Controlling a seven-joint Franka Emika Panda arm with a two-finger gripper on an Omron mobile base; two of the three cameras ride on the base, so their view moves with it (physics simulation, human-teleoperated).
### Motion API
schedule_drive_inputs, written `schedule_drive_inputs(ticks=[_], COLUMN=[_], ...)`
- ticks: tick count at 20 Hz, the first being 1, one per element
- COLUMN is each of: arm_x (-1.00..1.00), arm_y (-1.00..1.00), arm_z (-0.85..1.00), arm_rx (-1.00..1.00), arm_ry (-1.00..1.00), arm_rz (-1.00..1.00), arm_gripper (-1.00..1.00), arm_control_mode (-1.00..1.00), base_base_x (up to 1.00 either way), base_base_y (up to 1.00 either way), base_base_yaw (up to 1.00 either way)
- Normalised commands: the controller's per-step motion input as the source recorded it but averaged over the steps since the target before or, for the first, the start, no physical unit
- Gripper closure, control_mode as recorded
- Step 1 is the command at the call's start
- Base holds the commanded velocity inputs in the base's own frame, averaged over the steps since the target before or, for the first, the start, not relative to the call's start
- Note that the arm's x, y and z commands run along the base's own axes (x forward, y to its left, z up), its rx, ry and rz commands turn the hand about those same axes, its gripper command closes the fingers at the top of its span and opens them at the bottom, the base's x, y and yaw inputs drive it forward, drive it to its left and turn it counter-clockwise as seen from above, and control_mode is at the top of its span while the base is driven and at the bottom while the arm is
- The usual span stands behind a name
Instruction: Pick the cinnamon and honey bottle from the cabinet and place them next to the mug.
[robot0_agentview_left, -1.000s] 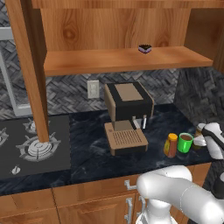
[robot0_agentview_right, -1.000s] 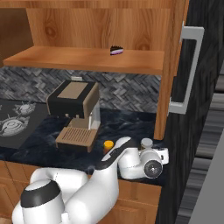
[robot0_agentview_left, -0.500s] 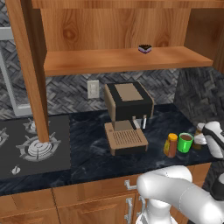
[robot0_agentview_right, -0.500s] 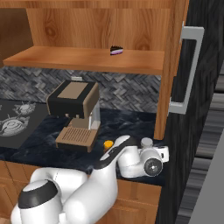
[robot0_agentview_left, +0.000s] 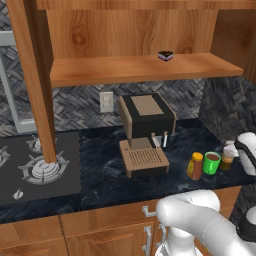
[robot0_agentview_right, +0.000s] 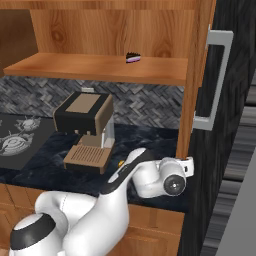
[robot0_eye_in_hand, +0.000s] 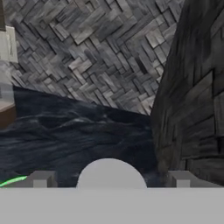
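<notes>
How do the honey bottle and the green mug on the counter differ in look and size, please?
The honey bottle is amber-orange with a yellow cap, while the mug is bright green with a brown inside. The honey bottle stands slightly taller and slimmer; the mug is shorter and wider. The honey bottle is capped, the mug open-topped. Both stand upright, side by side on the dark counter, to the right of the coffee machine.

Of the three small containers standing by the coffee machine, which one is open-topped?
The mug: bright green, brown inside, no lid. The honey bottle left of it has a yellow cap; the cinnamon on its right is lidded.
</notes>
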Motion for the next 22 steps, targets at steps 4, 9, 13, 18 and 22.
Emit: schedule_drive_inputs(ticks=[4,9,13,18,22], arm_x=[0.00,-0.05,-0.40,-0.51,-0.63], arm_y=[0.01,0.15,0.46,0.62,0.78], arm_z=[0.66,0.68,0.70,0.76,0.72], arm_rx=[0.00,0.00,0.00,0.00,0.00], arm_ry=[-0.13,-0.07,0.00,0.09,0.19], arm_rz=[0.00,0.00,0.00,0.00,0.00], arm_gripper=[-1.00,-1.00,-1.00,-1.00,-1.00], arm_control_mode=[-1.00,-1.00,-1.00,-1.00,-1.00], base_base_x=[0.00,0.00,0.00,0.00,0.00], base_base_y=[0.00,0.00,0.00,0.00,0.00], base_base_yaw=[0.00,0.00,0.00,0.00,0.00])
